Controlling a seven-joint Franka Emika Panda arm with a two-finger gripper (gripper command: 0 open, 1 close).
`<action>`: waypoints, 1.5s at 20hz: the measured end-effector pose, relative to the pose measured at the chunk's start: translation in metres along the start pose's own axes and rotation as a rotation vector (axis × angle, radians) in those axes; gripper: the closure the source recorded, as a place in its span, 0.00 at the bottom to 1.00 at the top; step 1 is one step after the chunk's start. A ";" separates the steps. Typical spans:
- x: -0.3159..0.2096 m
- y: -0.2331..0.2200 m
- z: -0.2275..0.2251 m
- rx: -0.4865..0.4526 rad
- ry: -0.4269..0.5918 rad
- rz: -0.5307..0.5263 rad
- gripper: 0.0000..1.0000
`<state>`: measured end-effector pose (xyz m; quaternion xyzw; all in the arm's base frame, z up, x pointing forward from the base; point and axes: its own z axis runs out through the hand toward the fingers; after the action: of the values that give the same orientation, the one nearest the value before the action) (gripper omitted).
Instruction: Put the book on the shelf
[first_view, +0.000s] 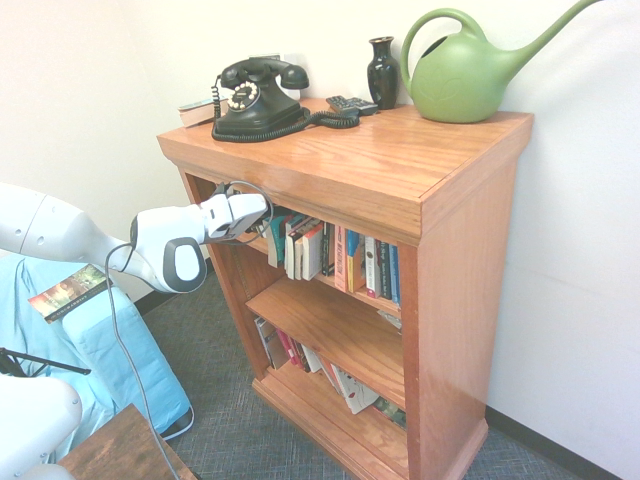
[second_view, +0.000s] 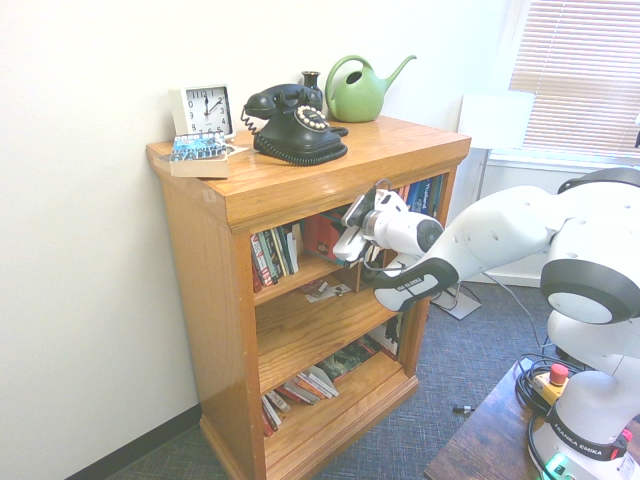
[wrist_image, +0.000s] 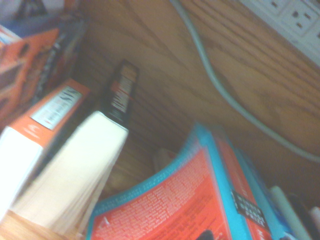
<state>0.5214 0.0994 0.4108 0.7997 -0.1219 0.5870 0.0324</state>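
The shelf is an orange-brown wooden bookcase against the wall. My gripper reaches into the left end of its top tier, just under the thick top board. The book, with a turquoise border and a red cover face, leans on that tier right in front of the wrist camera. It shows as a red face beside the gripper in the second exterior view, and as a teal edge in the first. Whether the gripper still touches the book is hidden.
Other books stand in the top tier, and more lie in the lower tiers. A black phone, vase, green watering can and clock stand on top. A small dark booklet lies on blue fabric at the left.
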 end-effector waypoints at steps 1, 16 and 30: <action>0.000 0.002 0.000 -0.002 0.000 0.000 0.00; -0.005 0.021 -0.026 -0.007 -0.044 0.019 0.00; 0.009 0.044 -0.111 -0.036 -0.205 0.131 0.00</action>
<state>0.4101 0.0771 0.4497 0.8451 -0.1872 0.5007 -0.0043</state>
